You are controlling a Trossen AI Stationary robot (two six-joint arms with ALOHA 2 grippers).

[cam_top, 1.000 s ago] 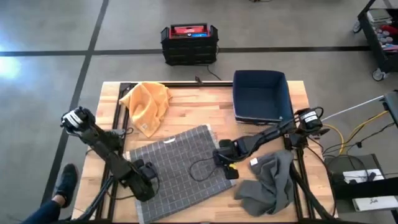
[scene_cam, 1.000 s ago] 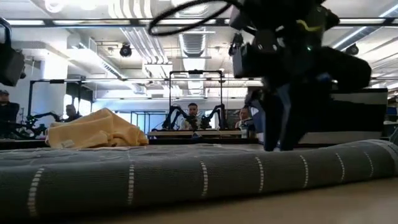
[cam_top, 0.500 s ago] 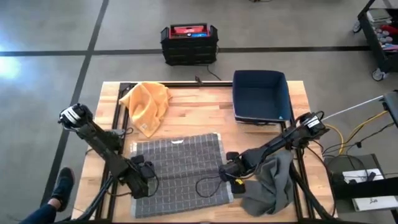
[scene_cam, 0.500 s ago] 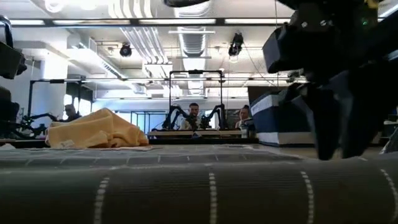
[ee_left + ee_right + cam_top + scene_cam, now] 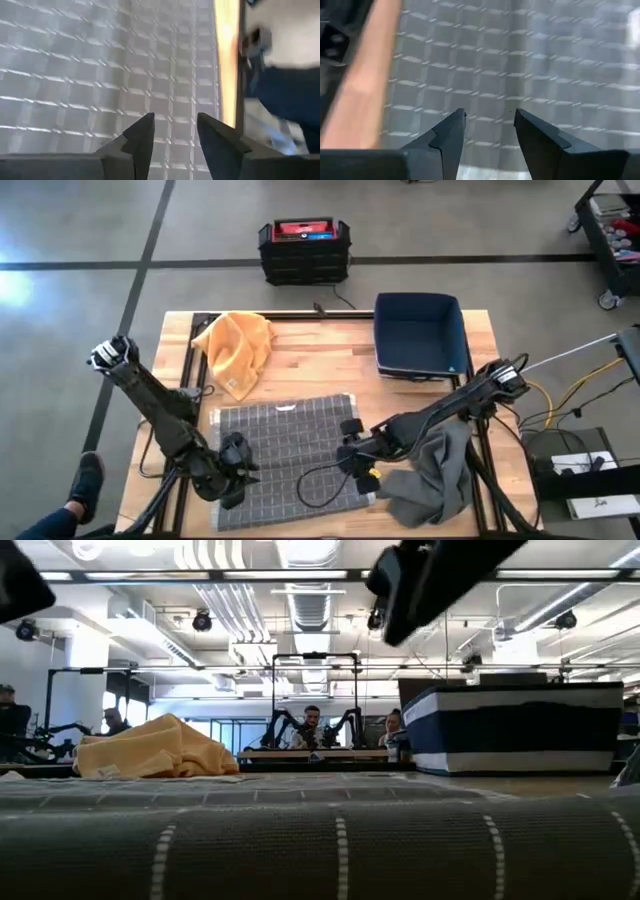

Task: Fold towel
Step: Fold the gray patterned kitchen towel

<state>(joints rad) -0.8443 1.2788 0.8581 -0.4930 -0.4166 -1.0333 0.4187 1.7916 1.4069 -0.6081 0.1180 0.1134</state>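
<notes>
Left gripper (image 5: 236, 463) sits over the left edge of the grey towel (image 5: 285, 450), fingers (image 5: 141, 140) parted a little with nothing between them; the wrist view looks straight down onto the checked cloth. Left arm runs diagonally from its base off the table's left side, down toward the front edge, elbow low. Right gripper (image 5: 352, 456) hovers over the towel's right edge, its fingers (image 5: 451, 134) likewise spread and holding nothing (grid fabric under both tips, bare wood strip to one side). Right arm reaches in from the right rim of the table (image 5: 330, 360), stretched low and nearly straight across the dark grey cloth (image 5: 432, 475).

Towel lies folded, flat at front centre of the table, between the two grippers; in the low view it fills the foreground as a rounded fold (image 5: 300, 840).

Blue bin (image 5: 420, 335) sits at the back right, well apart from the towel. Yellow cloth (image 5: 235, 345) is bunched at back left. Dark grey cloth is heaped at front right, just beside the towel. Black crate (image 5: 304, 250) stands on the floor behind the table.
</notes>
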